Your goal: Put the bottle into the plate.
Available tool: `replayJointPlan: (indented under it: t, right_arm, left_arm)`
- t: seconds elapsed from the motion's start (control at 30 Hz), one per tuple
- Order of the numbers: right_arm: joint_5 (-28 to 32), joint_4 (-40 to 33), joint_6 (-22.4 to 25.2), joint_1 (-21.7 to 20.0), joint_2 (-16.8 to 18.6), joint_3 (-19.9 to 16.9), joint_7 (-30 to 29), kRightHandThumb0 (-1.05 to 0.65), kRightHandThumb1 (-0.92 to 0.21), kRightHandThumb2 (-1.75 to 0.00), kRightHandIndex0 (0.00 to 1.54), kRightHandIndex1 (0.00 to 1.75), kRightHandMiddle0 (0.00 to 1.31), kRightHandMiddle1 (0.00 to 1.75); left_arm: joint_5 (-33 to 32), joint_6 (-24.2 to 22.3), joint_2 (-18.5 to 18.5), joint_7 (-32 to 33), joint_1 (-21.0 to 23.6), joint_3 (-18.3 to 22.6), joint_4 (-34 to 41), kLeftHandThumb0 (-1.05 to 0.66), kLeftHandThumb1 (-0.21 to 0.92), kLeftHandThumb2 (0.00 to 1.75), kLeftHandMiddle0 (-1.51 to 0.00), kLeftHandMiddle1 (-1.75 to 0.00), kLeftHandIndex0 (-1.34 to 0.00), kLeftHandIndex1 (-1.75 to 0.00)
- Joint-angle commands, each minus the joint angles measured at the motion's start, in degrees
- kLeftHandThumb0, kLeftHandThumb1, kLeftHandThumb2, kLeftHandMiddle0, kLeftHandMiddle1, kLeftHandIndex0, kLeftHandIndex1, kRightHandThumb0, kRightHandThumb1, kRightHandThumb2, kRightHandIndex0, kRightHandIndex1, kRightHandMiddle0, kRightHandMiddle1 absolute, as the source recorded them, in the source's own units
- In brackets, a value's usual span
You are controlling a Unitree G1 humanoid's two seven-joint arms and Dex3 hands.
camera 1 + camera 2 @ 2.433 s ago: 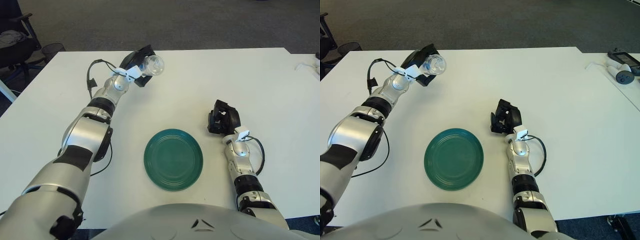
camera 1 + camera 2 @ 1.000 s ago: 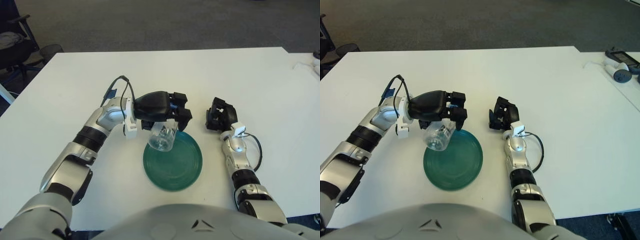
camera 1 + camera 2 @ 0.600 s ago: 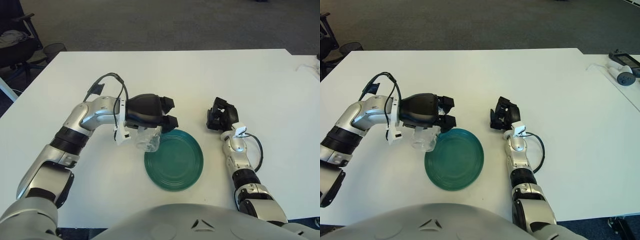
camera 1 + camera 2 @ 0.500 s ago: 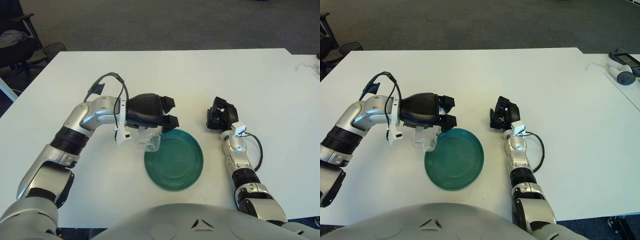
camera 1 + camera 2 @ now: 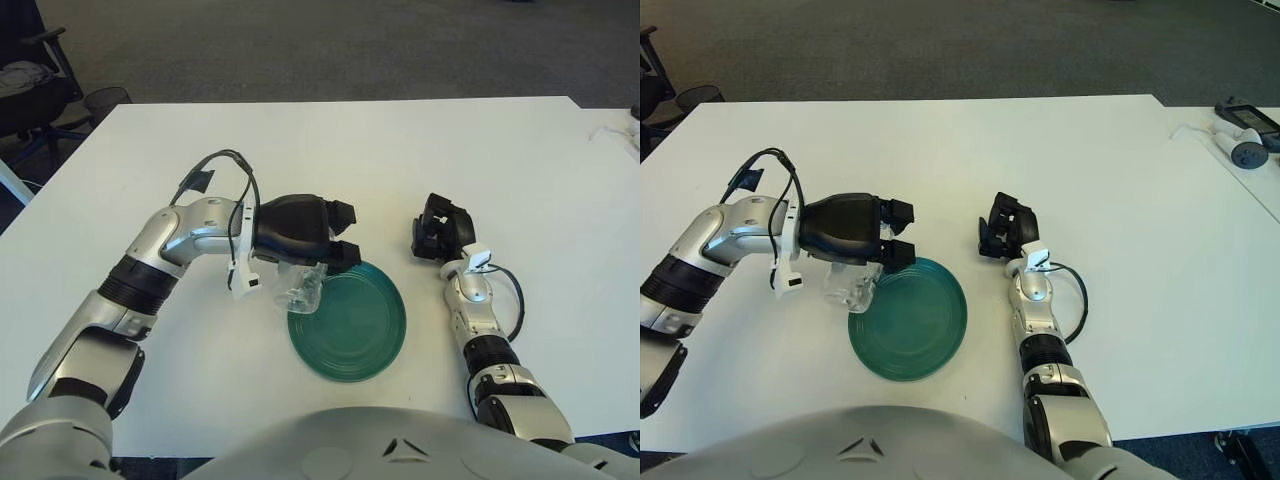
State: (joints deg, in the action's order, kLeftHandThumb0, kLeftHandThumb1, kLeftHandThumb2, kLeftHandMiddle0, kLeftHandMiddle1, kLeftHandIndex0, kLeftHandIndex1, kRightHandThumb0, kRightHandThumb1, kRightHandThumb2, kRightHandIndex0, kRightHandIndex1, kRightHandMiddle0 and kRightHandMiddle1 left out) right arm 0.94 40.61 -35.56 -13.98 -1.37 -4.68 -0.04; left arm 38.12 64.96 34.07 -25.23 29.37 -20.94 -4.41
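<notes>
My left hand (image 5: 300, 240) is shut on the clear plastic bottle (image 5: 296, 288), which hangs below the black fingers at the left rim of the green plate (image 5: 355, 322). The bottle's lower end overlaps the plate's left edge; I cannot tell whether it touches. In the right eye view the same bottle (image 5: 852, 285) sits under the hand (image 5: 855, 238), beside the plate (image 5: 915, 320). My right hand (image 5: 440, 228) shows to the right of the plate, idle, holding nothing.
A white table (image 5: 420, 150) carries everything. A black cable (image 5: 225, 165) loops from my left wrist. Small devices (image 5: 1240, 135) lie on a second table at the far right. A chair and bin (image 5: 60, 95) stand off the table's far left corner.
My left hand carried the bottle from the far left of the table down to the plate's left rim, and in the last half second lowered slightly. The right hand stayed in place.
</notes>
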Motion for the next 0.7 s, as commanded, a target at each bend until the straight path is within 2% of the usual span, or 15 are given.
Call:
replayJointPlan:
  t: [0.0, 0.2, 0.67]
  right_arm:
    - [-0.45, 2.92, 1.5, 2.84, 0.7, 0.27, -0.27, -0.06, -0.24, -1.34, 1.2, 1.75, 1.02, 1.75]
    - [-0.46, 2.94, 1.45, 2.86, 0.72, 0.33, -0.33, -0.06, -0.24, -1.34, 1.2, 1.75, 1.02, 1.75]
    - [-0.63, 3.03, 1.44, 2.78, 0.91, 0.52, -0.64, -0.06, -0.24, -1.34, 1.2, 1.75, 1.02, 1.75]
  left_arm:
    - [3.62, 1.94, -0.64, 3.34, 0.81, 0.18, -1.69, 0.0, -0.09, 1.75, -0.9, -1.75, -0.74, -1.66]
    - [5.34, 3.46, -0.81, 6.4, 0.44, 0.35, -2.7, 0.0, -0.08, 1.75, -0.9, -1.75, -0.73, -1.67]
    - [5.65, 5.22, -1.17, 8.4, 1.26, -0.67, -4.16, 0.0, -0.09, 1.75, -0.9, -1.75, -0.74, -1.66]
